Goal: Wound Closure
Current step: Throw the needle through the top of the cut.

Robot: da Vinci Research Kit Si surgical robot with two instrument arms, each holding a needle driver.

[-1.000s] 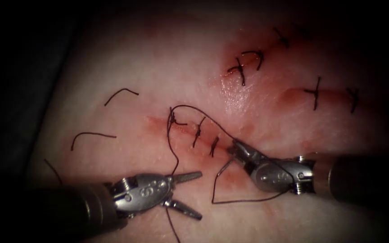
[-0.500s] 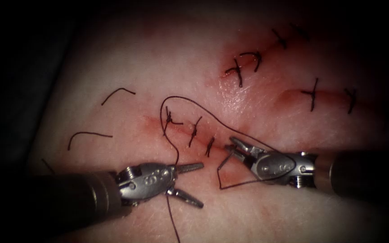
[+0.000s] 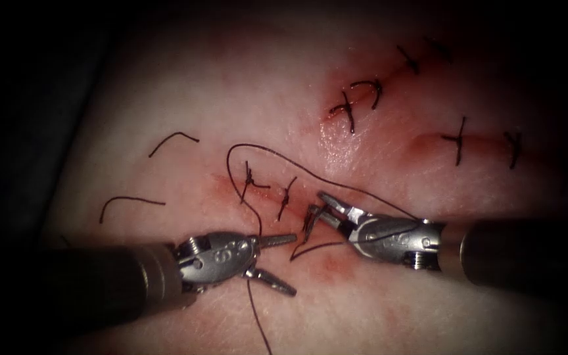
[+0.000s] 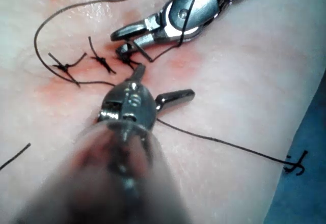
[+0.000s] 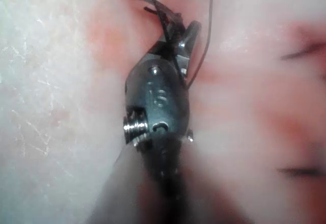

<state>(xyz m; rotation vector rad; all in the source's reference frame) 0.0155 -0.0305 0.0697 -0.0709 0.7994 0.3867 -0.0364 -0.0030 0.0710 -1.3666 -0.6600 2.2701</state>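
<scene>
The left tool (image 3: 283,263) lies below the cut (image 3: 277,190) with its jaws spread wide, holding nothing — the thread (image 3: 258,150) runs between them. The right tool (image 3: 320,209) has moved left to the cut's right end, jaws narrowly parted around the needle (image 3: 310,222) at the third stitch; whether they grip it I cannot tell

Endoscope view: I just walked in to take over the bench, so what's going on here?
Suturing practice on the tissue. The left arm's tool, jaws open, holds nothing; the thread runs past it and loops above the cut, which carries three stitches. The right arm's tool has its tip at the rightmost stitch, thread draped over its body. Whether it grips the needle, and where the needle is, I cannot tell.
</scene>
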